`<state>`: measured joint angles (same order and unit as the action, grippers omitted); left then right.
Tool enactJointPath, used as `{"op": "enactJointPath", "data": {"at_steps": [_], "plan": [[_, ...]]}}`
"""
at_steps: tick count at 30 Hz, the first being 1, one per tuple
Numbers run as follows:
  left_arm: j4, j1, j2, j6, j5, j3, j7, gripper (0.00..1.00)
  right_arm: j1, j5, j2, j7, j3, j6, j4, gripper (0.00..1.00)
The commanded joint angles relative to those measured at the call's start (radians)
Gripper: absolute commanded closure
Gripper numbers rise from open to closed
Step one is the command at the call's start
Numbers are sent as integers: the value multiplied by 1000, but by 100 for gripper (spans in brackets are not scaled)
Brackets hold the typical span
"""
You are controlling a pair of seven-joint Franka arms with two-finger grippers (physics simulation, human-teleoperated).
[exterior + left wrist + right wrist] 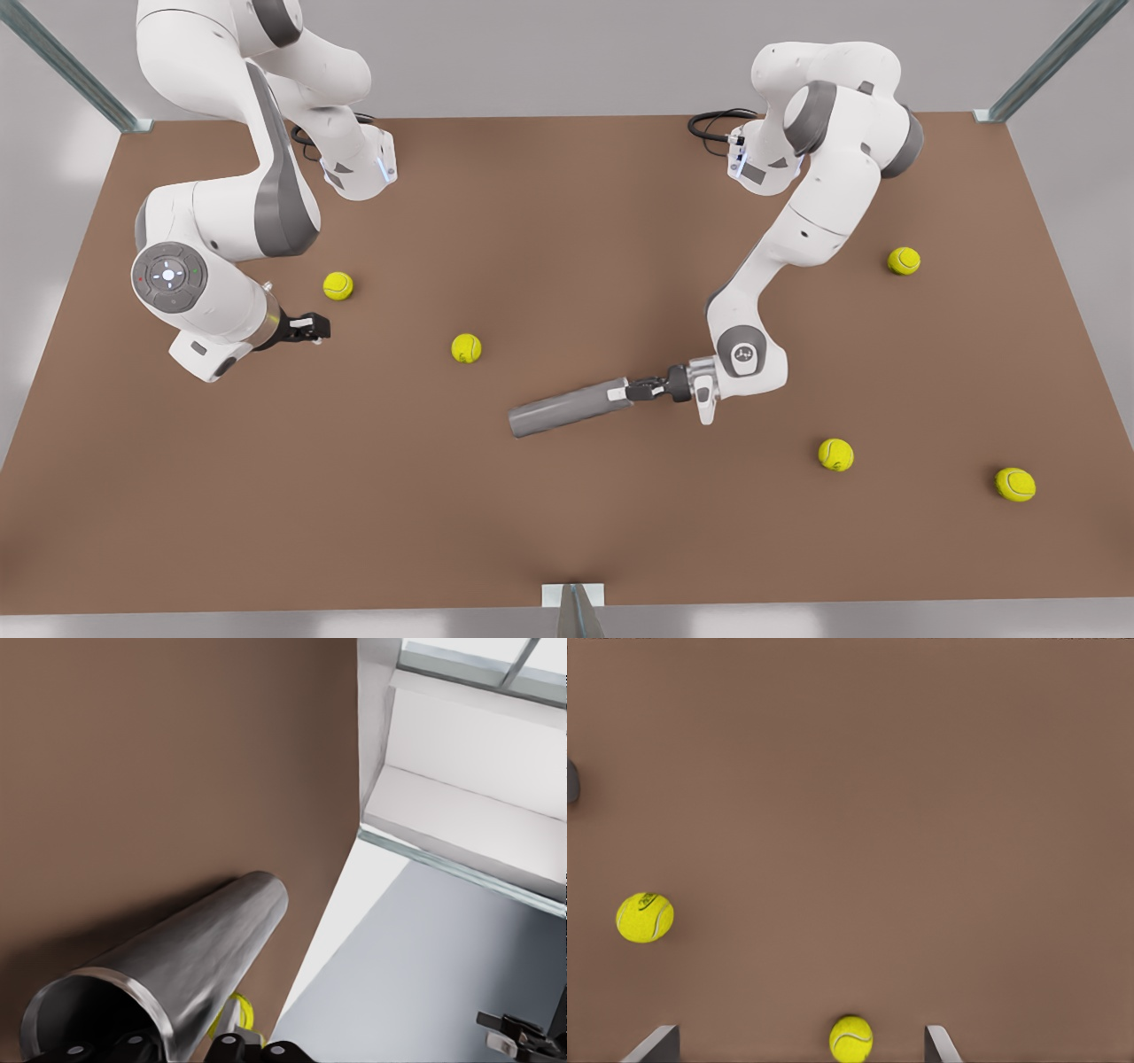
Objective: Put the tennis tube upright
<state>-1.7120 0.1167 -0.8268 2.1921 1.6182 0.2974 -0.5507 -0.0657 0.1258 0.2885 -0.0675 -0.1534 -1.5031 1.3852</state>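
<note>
**Two claws, one tube lying down**

At the front view's left, the right claw point(324, 330) hangs high above the brown worktop point(567, 221). Its two fingers are spread apart and hold nothing. This arm waits. One tennis ball point(337, 285) sits below it, and a second ball point(466, 347) lies further toward the middle.

Next comes the tennis tube point(567, 409). It lies on its side near the middle of the worktop, low or touching it; I cannot tell which. Its shiny rim point(106, 979) is at the end by the left claw point(640, 388). That claw is pinched onto the rim end of the tube.

Three more balls point(904, 260) point(835, 454) point(1015, 484) lie apart at the front view's right.

The tube's mouth looks dark inside. I cannot tell if anything is in it.

I think the step now is the grab, and the tipping is not done yet. The next move calls for lifting the rim end high while the far end stays down, until the tube stands. The hold is only at one end, so it may slip.
</note>
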Motion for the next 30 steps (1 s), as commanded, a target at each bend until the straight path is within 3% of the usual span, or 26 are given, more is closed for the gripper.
{"op": "enactJointPath", "data": {"at_steps": [1, 3, 20, 30], "plan": [[0, 0, 0, 2, -1, 0, 0, 75, 0, 0, 0, 0, 0, 0, 0, 0], [0, 0, 0, 2, -1, 2, 0, 79, 0, 0, 0, 2, 0, 1, 0, 0], [-4, 0, 57, 2, -11, -1, 34, 79, 0, 0, 0, 0, 0, 1, 0, 0], [-78, 0, 212, 3, -175, -49, 222, 79, 0, 0, 0, 0, 0, 1, 0, 0]]}}
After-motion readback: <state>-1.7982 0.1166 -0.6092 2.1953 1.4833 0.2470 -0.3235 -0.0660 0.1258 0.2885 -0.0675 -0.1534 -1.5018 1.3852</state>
